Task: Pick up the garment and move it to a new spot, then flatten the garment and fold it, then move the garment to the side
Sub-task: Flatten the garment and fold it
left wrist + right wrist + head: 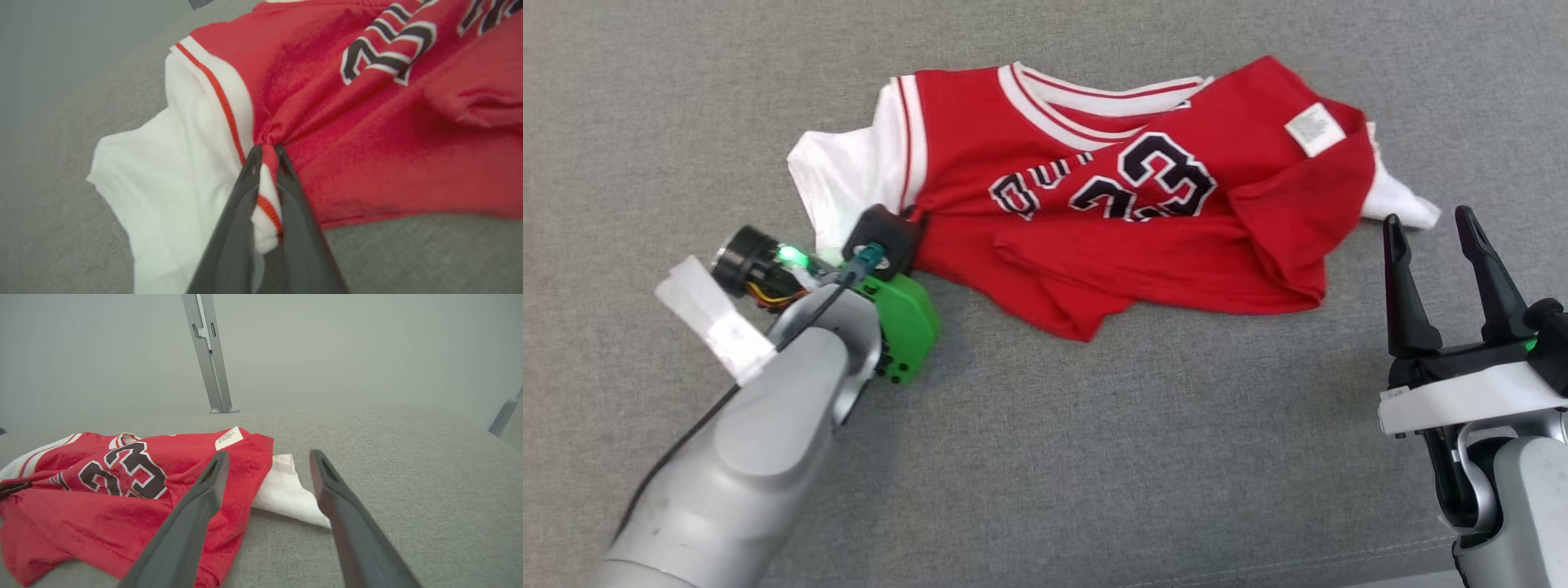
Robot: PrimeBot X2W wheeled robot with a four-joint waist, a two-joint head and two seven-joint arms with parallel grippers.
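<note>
1. Grey woven fabric surface, under everything; beyond its far edge in the right wrist view, a pale grey wall and a grey metal post at 12 o'clock.
2. Crumpled red-and-white basketball jersey, lying on the surface at 12 o'clock of the head view, lower part folded up over the front, white sleeves poking out at 9 and 3 o'clock.
3. Left gripper, at 9 o'clock of the jersey, clamped tight on a bunched fold where red body meets white striped sleeve trim.
4. Right gripper, at 4 o'clock of the head view, fingers spread apart, holding nothing, near the jersey's 3 o'clock sleeve.
5. Black, white-edged "23" on the chest; lettering beside it at 9 o'clock creased, unreadable.
6. White rectangular sewn label at 2 o'clock of the jersey; print too small to read.
</note>
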